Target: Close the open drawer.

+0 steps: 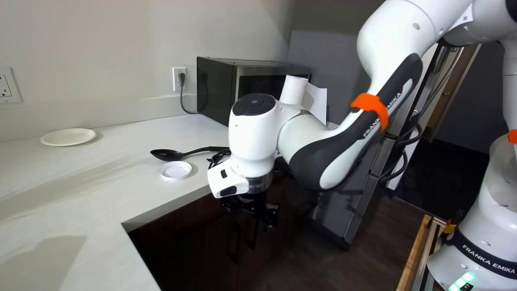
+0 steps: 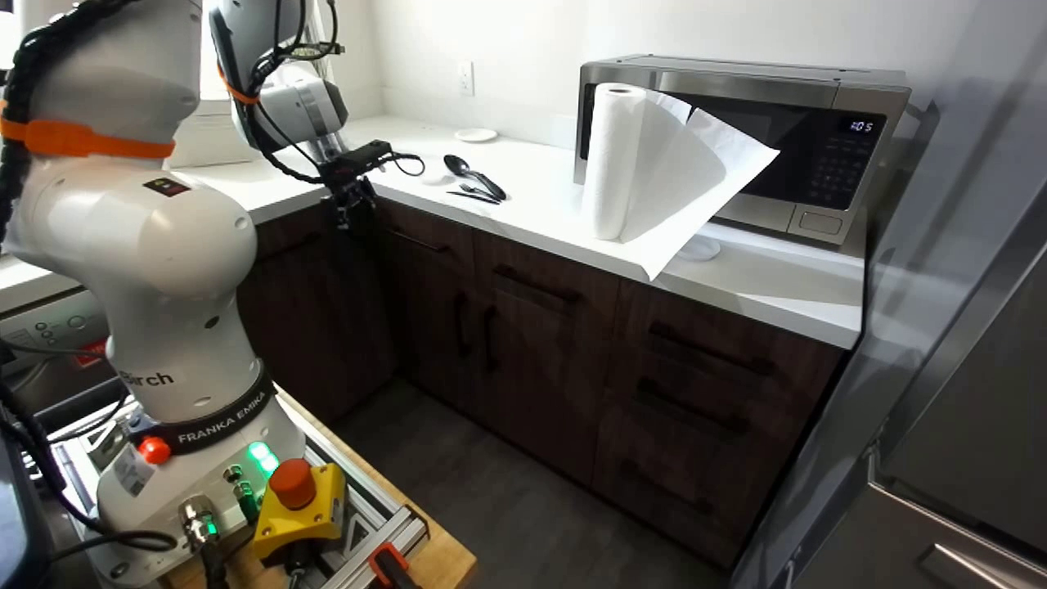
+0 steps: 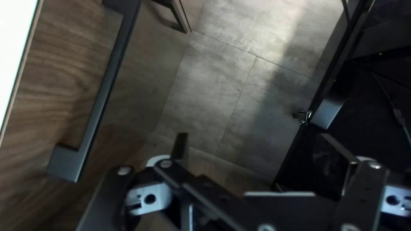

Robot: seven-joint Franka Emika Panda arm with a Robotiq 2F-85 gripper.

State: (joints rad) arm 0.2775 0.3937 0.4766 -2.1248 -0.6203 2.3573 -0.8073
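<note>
Your hand (image 3: 258, 148) is spread: in the wrist view its 2 fingers (image 3: 180, 147) stand wide apart, with grey floor (image 3: 221, 93) showing between them. It hangs, fingers pointing down, just off the front edge of the tabletop (image 1: 105, 182), near the inner corner. The drawer (image 3: 64, 80) beside it sits right under that front edge, next to the inner corner, and you find it slightly open, its dark brown front a little out from the cabinet (image 2: 544, 393). Its long dark handle (image 3: 102, 89) runs beside your hand, apart from the fingers; whether any other part of the hand touches the front, you cannot tell. Further along the same edge, the other drawer fronts (image 2: 593, 298) lie flush, and you cannot be sure which the task means.

Up on top you have a white plate (image 1: 68, 137) near the back edge, and a black spoon (image 1: 166, 154) just beside a small white lid (image 1: 176, 170), nearer the front edge. Thin dark utensils (image 2: 472, 189) lie by the spoon's handle in an exterior view. A paper towel roll (image 2: 613, 164) stands near the front edge, its loose sheet (image 2: 695, 172) reaching that edge. Behind it, the microwave (image 2: 736, 147) sits toward the end corner, 1:05 lit on its display
</note>
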